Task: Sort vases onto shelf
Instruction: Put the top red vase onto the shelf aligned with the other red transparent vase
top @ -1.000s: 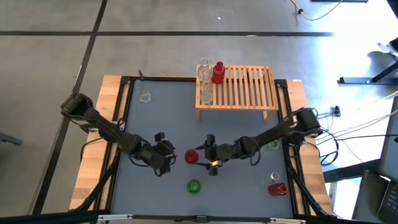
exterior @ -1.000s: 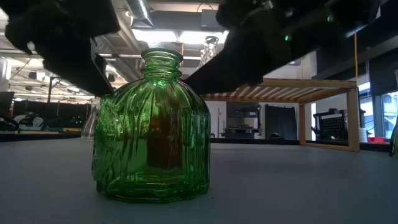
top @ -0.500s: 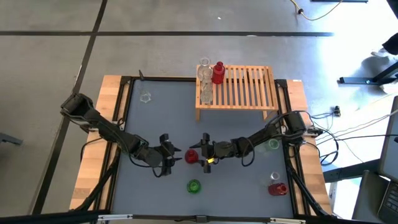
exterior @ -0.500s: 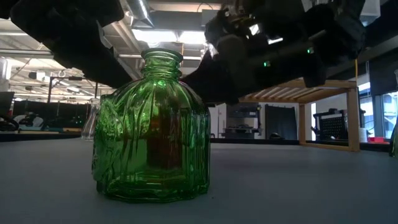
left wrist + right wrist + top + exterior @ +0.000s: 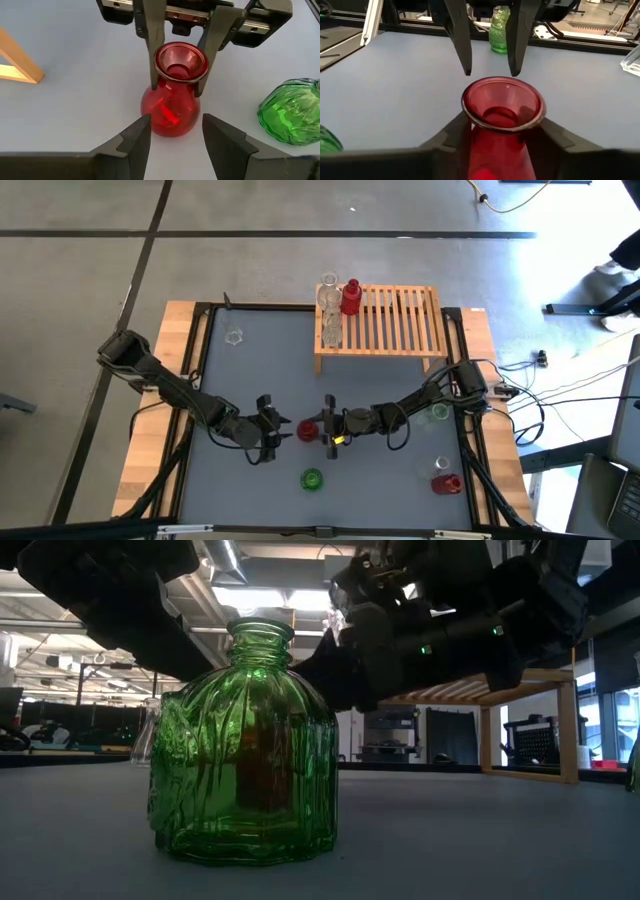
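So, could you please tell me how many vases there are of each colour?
Red vases: 3
Green vases: 3
Clear vases: 3, as far as the high view shows
Total: 9

You see a grey-topped table with pale wood edges. At its far side stands the slatted wooden shelf — two clear vases and a red vase on it. On the table itself: a clear vase, a red vase, green vases — another red vase near the right edge.
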### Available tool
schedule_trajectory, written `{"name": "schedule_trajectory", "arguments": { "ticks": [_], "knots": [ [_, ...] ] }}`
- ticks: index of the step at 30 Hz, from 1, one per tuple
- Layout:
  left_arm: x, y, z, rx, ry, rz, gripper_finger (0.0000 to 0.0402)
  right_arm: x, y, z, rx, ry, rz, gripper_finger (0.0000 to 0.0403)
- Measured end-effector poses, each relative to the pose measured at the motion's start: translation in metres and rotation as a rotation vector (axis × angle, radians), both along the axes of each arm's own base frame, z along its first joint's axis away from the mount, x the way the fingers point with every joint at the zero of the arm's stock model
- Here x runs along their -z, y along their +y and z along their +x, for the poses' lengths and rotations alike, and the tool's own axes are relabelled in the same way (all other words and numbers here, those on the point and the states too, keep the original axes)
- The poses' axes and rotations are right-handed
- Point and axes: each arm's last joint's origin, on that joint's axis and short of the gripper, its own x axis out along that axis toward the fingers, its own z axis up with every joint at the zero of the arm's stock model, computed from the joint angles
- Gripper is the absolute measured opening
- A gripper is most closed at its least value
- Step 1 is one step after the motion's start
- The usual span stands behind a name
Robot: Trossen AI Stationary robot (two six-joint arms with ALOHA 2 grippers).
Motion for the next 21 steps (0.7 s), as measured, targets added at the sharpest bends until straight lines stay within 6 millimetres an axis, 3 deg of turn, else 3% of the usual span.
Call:
{"name": "schedule_trajectory", "arguments": {
  "ticks": [4, 10, 21],
  "knots": [
    [0.000, 0.000, 0.000, -0.001, 0.000, 0.000, 0.0170, -0.001, 0.001, 0.000, -0.008, -0.007, -0.028, 0.0092],
    [0.000, 0.001, 0.000, -0.018, -0.008, 0.010, 0.0170, -0.008, 0.000, -0.002, -0.013, 0.005, -0.059, 0.0100],
    [0.000, 0.000, 0.000, -0.024, -0.011, 0.006, 0.0170, -0.075, -0.005, -0.021, -0.017, 0.008, -0.107, 0.0099]
  ]
}}
